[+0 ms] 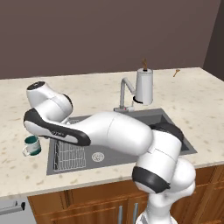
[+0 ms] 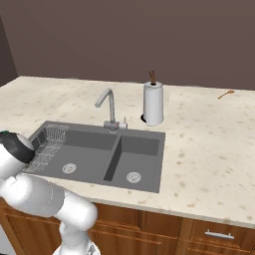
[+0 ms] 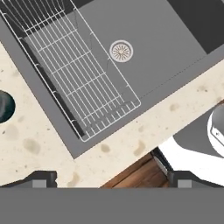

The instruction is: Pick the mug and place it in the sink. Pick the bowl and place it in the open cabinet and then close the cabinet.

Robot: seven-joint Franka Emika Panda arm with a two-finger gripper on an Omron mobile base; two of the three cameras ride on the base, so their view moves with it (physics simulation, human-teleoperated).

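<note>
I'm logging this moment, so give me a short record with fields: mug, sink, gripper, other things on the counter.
mug: upright on the counter, left of the sink, not held
sink: two basins, both without dishes; wire rack in the left one
gripper: open, above the counter's front edge beside the sink
also on counter: paper towel roll, behind the sink

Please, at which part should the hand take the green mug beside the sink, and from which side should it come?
Probably from above, pinching the mug rim: it stands upright on the counter, mouth up. Its white handle points away from the sink, so grip elsewhere on the rim.
</note>
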